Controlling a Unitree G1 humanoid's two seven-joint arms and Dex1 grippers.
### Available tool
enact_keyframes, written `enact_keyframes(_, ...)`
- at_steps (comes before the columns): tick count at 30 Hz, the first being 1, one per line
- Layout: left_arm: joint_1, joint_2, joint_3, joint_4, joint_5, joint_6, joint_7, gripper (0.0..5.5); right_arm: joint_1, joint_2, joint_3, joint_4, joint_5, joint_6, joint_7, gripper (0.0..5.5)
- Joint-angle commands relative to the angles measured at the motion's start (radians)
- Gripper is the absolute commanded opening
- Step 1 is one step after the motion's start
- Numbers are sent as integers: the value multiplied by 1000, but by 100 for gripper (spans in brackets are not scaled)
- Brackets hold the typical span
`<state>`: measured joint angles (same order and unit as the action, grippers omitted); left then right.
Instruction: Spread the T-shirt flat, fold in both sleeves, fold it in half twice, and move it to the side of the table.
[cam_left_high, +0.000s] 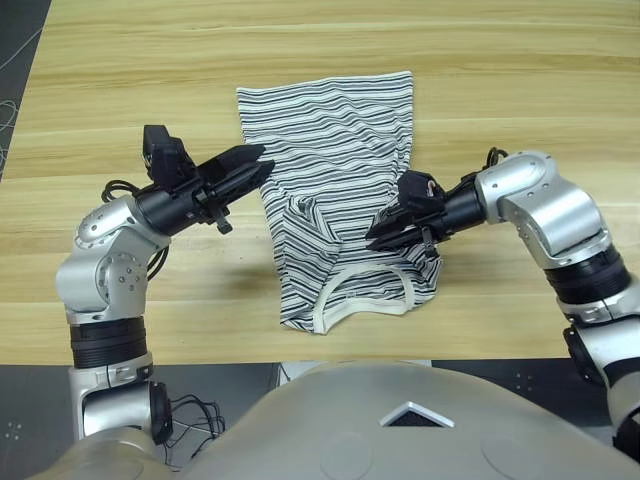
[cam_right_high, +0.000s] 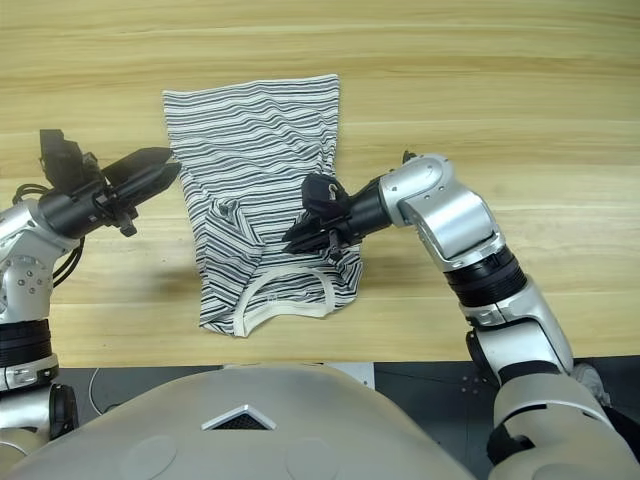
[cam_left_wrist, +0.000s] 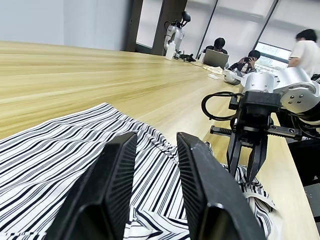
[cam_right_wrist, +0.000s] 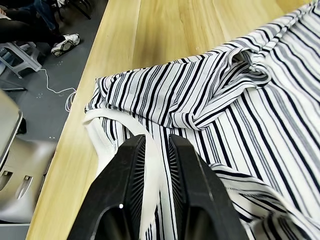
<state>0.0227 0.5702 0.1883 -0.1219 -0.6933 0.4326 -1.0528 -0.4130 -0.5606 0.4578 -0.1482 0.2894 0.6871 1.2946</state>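
One striped T-shirt (cam_left_high: 330, 150), two grippers at its edges

Left gripper (cam_left_high: 262, 168): two fingers (cam_left_wrist: 115, 185) moderately spread, holding nothing, tips at the shirt's left edge. Right gripper (cam_left_high: 372, 238): two fingers (cam_right_wrist: 130, 190) a narrow slit apart, tips down on the cloth, white neckband (cam_left_high: 365, 300) showing in the slit; whether it is gripped is unclear. The shirt lies mid-table (cam_left_high: 520, 80), rumpled at the near end.
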Motion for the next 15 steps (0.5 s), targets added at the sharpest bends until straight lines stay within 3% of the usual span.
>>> enact_keyframes(1, -24, 13, -10, 9, 9, 0, -14, 149, -23, -39, -31, -15, 17, 9, 0, 85)
enact_keyframes(5, -29, 12, -10, 9, 8, 0, -17, 149, -30, -92, -100, 23, 22, -20, -7, 85)
enact_keyframes(9, -24, 7, -9, 3, 7, -2, -14, 149, -79, -144, -189, 213, -43, -137, -62, 85)
enact_keyframes(15, -21, 9, -3, 5, 4, -5, -18, 149, -66, -190, -129, 453, -245, -410, -119, 85)
